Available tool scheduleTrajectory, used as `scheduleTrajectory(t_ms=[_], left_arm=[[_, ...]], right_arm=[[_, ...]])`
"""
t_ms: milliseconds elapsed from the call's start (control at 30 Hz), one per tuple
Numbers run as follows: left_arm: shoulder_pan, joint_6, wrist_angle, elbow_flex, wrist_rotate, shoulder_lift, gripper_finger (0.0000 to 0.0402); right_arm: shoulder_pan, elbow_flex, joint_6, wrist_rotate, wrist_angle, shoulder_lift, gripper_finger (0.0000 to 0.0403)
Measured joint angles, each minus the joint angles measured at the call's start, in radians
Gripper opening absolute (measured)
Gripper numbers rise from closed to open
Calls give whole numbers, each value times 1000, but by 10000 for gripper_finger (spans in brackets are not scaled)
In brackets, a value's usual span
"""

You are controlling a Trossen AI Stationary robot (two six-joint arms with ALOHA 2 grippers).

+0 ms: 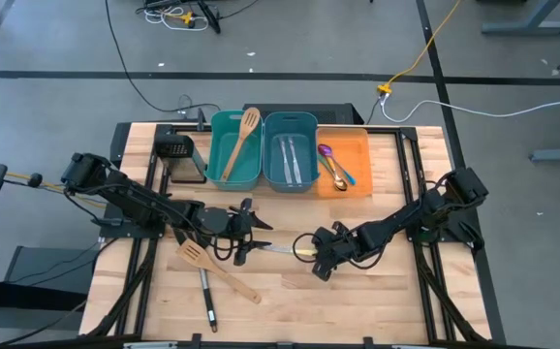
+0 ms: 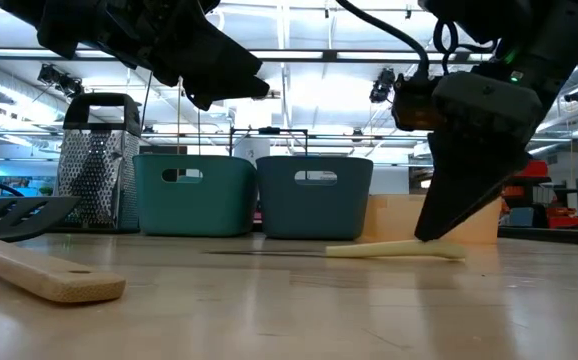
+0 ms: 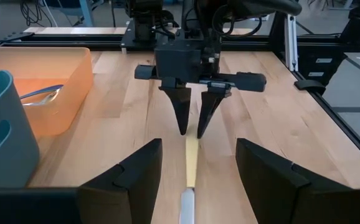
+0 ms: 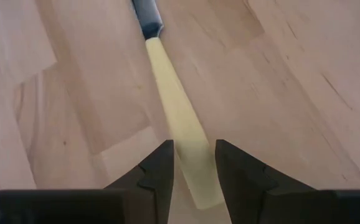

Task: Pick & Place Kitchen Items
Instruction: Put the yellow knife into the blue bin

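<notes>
A table knife with a pale yellow handle (image 1: 302,251) lies flat on the wooden table, its silver blade (image 1: 275,249) pointing toward the table's left. My right gripper (image 4: 194,168) stands over the handle's free end, fingers pointing down, not yet shut on it; the low view shows the same gripper (image 2: 437,235) there. My left gripper (image 3: 195,180) is open and hovers above the blade end (image 3: 186,205), raised clear of the table (image 2: 239,85), touching nothing. My right gripper has the knife's yellow handle near its free end (image 4: 192,140) between its two fingers, one on each long side. The fingers (image 2: 449,215) come from above, slanting down, and lie across the handle. The knife stays flat on the table (image 2: 394,250).
A wooden slotted spatula (image 1: 217,269) and a black turner (image 1: 205,299) lie near the table's near-left. Along the far edge stand a teal bin (image 1: 212,145) holding a wooden spatula, a blue-grey bin (image 1: 291,118) with knives, an orange bin (image 1: 357,186) with spoons, and a metal box grater with a black handle.
</notes>
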Motion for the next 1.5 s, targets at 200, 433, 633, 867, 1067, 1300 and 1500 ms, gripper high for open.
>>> scheduleTrajectory(t_ms=[200, 433, 633, 867, 1067, 1300, 1500], left_arm=[[0, 0, 0, 0, 0, 0, 210], [0, 0, 0, 0, 0, 0, 210], [0, 0, 0, 0, 0, 0, 210], [0, 0, 0, 0, 0, 0, 210], [0, 0, 0, 0, 0, 0, 210], [0, 2, 0, 0, 0, 0, 210], [0, 2, -1, 0, 0, 0, 210]], right_arm=[[4, -5, 0, 1, 0, 0, 128], [5, -5, -10, 9, -7, 0, 128], [5, -5, -43, 8, 9, 0, 128], [4, -5, -50, -2, -10, 0, 128], [4, -5, -18, -21, 10, 24, 129], [5, 1, -26, -25, 53, 91, 156], [5, -1, -64, -25, 64, 94, 165]])
